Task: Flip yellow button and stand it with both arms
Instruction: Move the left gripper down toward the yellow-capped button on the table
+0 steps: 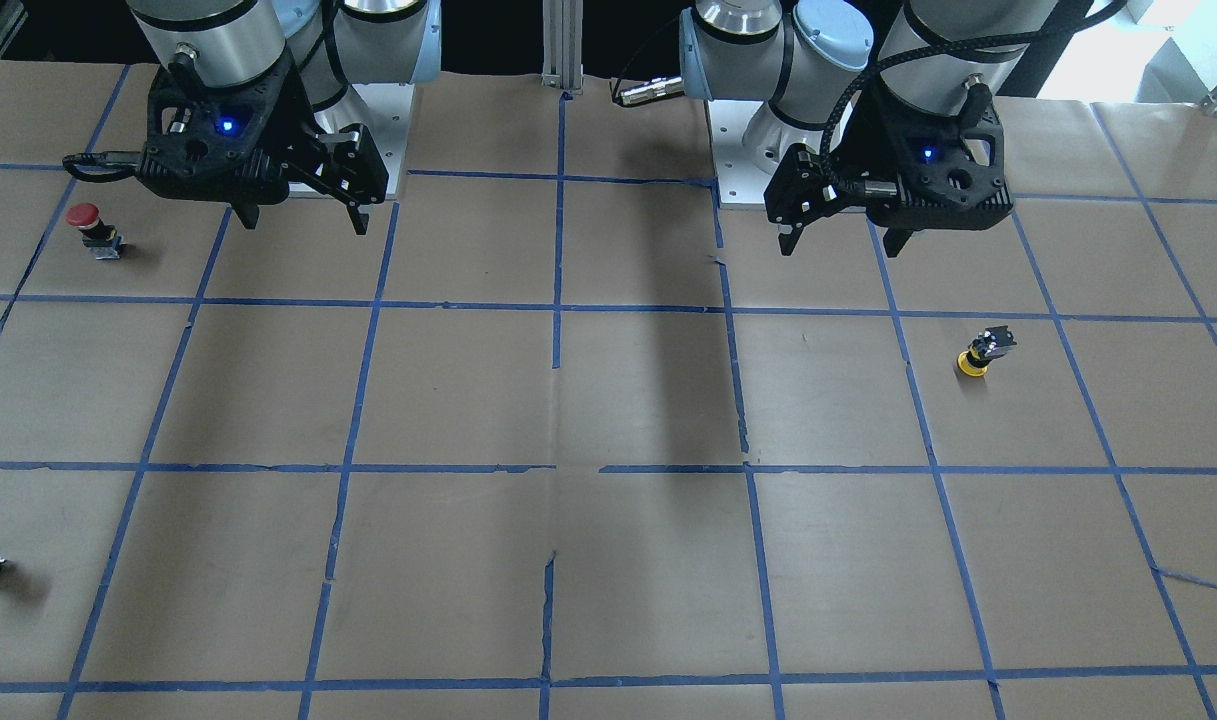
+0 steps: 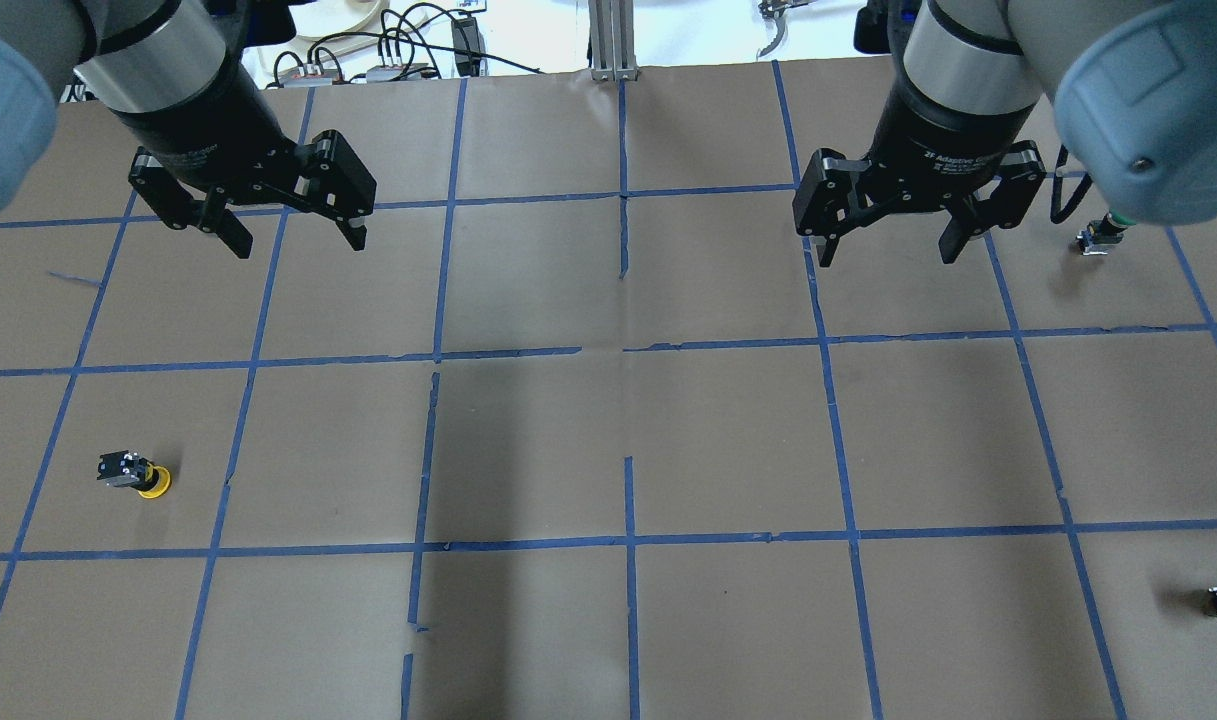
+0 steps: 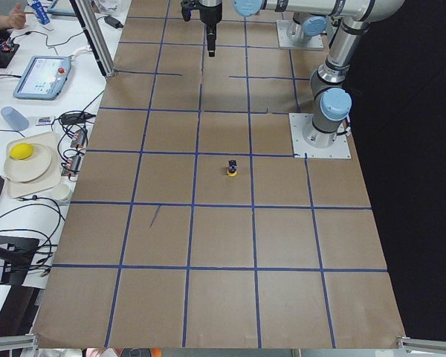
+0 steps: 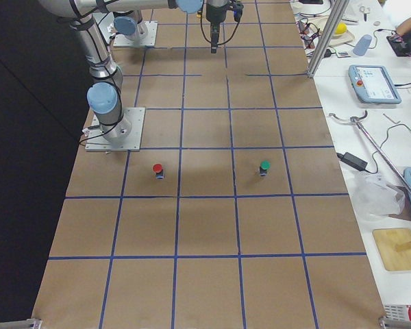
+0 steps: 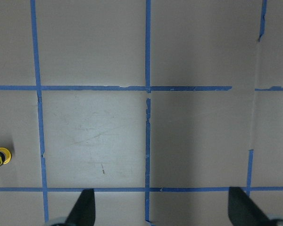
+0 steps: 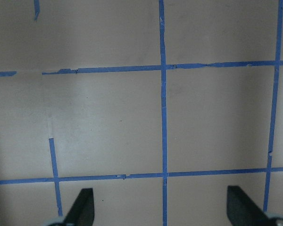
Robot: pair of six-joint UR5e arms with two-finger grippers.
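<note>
The yellow button stands upside down on the brown paper, its yellow cap low and its black and silver base sticking up. It also shows in the overhead view, the exterior left view and at the left edge of the left wrist view. My left gripper hangs open and empty above the table, well away from the button; it also shows in the front view. My right gripper is open and empty on the other half of the table.
A red-capped button stands near my right arm's base. A green-capped button stands farther out on that side. Blue tape lines grid the paper-covered table. Operators' gear lies beyond the far edge.
</note>
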